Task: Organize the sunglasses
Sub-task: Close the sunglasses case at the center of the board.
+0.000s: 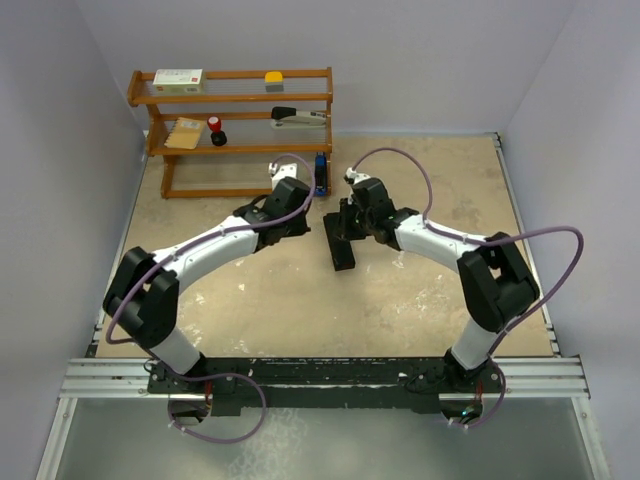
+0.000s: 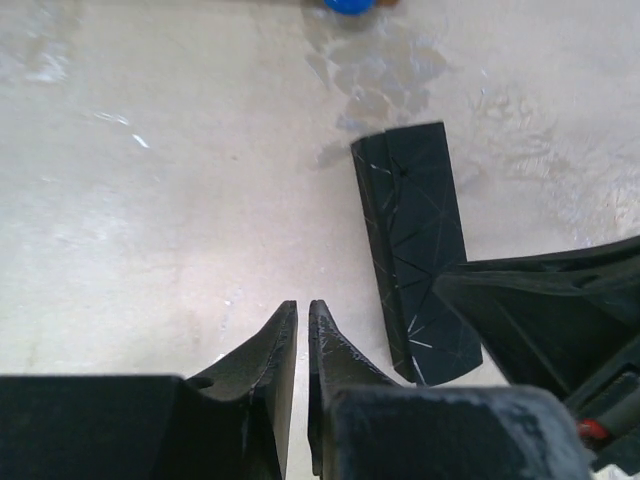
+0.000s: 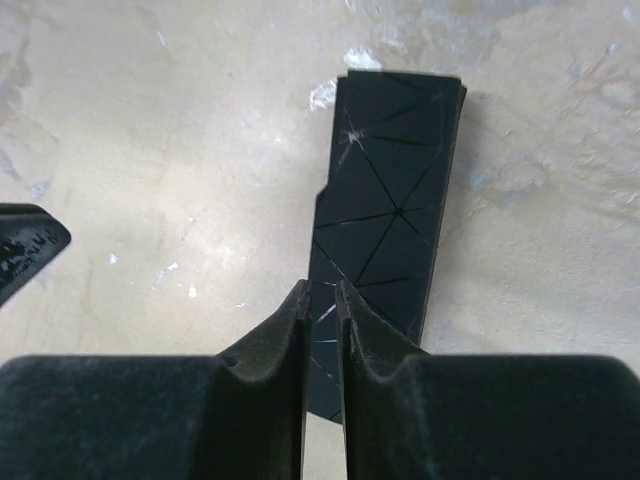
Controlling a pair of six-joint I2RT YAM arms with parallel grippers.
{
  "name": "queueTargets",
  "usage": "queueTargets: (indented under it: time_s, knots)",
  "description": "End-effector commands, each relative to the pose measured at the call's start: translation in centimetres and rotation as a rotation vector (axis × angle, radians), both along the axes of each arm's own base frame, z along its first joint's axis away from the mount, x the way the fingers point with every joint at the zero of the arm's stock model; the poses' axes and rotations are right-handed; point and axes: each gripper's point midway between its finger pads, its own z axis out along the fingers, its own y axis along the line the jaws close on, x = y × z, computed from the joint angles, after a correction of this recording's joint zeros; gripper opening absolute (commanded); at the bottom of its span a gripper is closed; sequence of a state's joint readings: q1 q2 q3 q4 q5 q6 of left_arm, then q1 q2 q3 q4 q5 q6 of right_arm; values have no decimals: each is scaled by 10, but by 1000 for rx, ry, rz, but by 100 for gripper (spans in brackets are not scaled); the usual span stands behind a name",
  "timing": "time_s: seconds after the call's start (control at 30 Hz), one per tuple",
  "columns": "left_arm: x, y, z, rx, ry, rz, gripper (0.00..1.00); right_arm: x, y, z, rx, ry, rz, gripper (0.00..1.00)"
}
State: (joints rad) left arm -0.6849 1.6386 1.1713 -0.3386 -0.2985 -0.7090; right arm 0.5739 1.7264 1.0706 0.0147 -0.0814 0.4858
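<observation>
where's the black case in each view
top external: case mid-table, just right of centre
left wrist: case right of centre, slanting
right wrist: case in the centre, running up from the right hand
shared landmark: the pale, scuffed table under it

A robotics lab test cell. Two arms (image 1: pixel 200 250) are bolted to an aluminium rail (image 1: pixel 100 378) at the near edge of a scuffed table (image 1: pixel 260 300), with purple cables (image 1: pixel 545 232) looping off them. Plain pale walls (image 1: pixel 400 60) box the table in around the left hand (image 2: pixel 303 325) and right hand (image 3: pixel 320 300). A wooden rack (image 1: pixel 240 98) of small props stands beyond the left hand.
</observation>
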Motion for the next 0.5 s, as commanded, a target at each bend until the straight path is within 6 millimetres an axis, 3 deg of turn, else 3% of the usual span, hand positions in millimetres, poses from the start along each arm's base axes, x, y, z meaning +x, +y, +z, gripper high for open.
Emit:
queueTargets:
  time_s: [0.0, 0.2, 0.3, 0.47]
  knots:
    - [13, 25, 50, 16, -112, 38, 9, 16, -3, 61, -4, -128, -3, 19]
    - [11, 49, 72, 19, -160, 85, 13, 16, -6, 90, 0, -164, -3, 25]
    - [6, 59, 76, 28, -177, 102, 16, 12, -12, 95, -6, -181, -13, 46]
    - [2, 72, 85, 45, -212, 126, 24, 6, -26, 99, -39, -195, -47, 52]
